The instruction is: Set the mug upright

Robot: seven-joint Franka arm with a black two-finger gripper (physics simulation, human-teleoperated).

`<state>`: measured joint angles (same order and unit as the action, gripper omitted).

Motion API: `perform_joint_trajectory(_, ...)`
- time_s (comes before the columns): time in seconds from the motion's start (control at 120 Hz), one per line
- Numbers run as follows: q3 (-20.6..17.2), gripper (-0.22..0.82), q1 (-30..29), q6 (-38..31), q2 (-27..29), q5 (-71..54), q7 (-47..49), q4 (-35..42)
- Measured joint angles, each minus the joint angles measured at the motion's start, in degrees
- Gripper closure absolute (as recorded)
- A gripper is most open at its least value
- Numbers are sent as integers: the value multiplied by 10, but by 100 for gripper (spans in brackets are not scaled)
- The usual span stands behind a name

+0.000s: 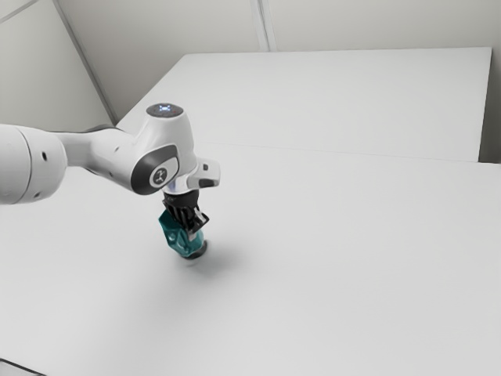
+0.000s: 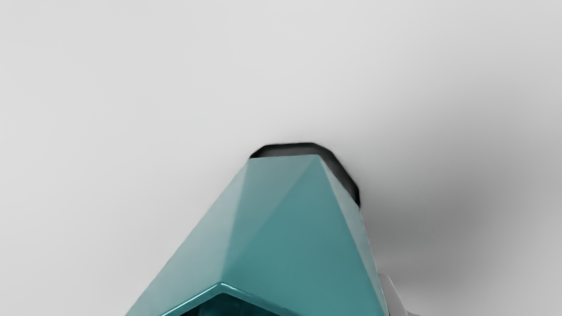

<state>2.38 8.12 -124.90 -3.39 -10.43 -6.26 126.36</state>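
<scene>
Mug (image 2: 290, 237), mouth up, long axis tilted toward exterior view's left, tool (image 1: 196, 230) state unclear

Mug (image 1: 177, 236) below arm (image 1: 171, 141), over table (image 1: 352, 258).

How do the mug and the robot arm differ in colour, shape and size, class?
Colour: the mug is mostly teal, while the arm is mostly white.
Shape: the mug has flat, angled facets; the arm has smoothly rounded sections.
Size: the mug is far smaller than the arm.
Shared: both have some dark parts.
</scene>
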Motion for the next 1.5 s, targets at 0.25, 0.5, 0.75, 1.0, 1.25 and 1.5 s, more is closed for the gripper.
perform_joint_trajectory(0.25,0,74,2,-4,-2,2,0,4)
perform_joint_trajectory(0.5,0,62,1,-5,-2,6,-5,4)
perform_joint_trajectory(0.75,0,39,-5,-5,-1,6,-13,1)
perform_joint_trajectory(1.0,-1,21,-5,-5,15,6,-24,-4)
perform_joint_trajectory(1.25,-1,14,1,39,64,15,-27,-83)
perform_joint_trajectory(1.5,-1,5,-18,197,-30,57,-26,-319)
